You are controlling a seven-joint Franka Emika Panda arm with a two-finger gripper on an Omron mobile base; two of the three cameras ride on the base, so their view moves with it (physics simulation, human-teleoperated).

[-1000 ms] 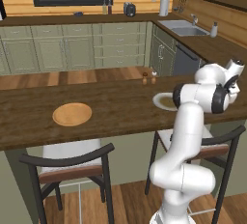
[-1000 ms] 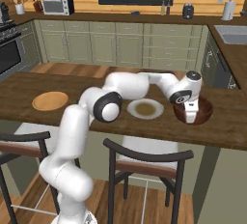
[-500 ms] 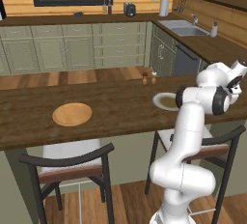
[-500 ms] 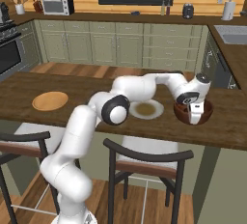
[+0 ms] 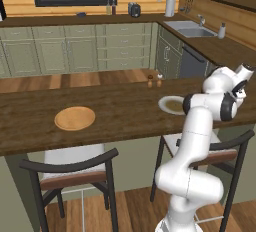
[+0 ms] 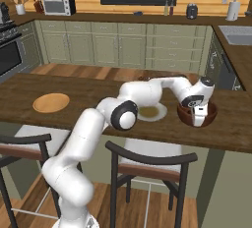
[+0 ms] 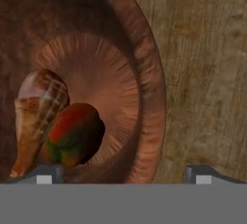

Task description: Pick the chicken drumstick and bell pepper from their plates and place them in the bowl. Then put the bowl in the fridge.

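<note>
Gripper [image 7: 123,174] jaws spread wide, holding nothing, poised over the bowl's [image 7: 144,97] rim. Beneath and to one side inside the bowl: chicken drumstick [image 7: 36,112] touching bell pepper [image 7: 75,133]. Risk: a one-sided rim grasp may tip the bowl, spilling both on lift toward the fridge.

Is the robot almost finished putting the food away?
Halfway. The chicken drumstick and bell pepper both lie in the bowl, and both plates, tan and pale-rimmed, are bare. The gripper hangs open over the bowl, holding nothing. Left: carrying the bowl to the fridge.
</note>
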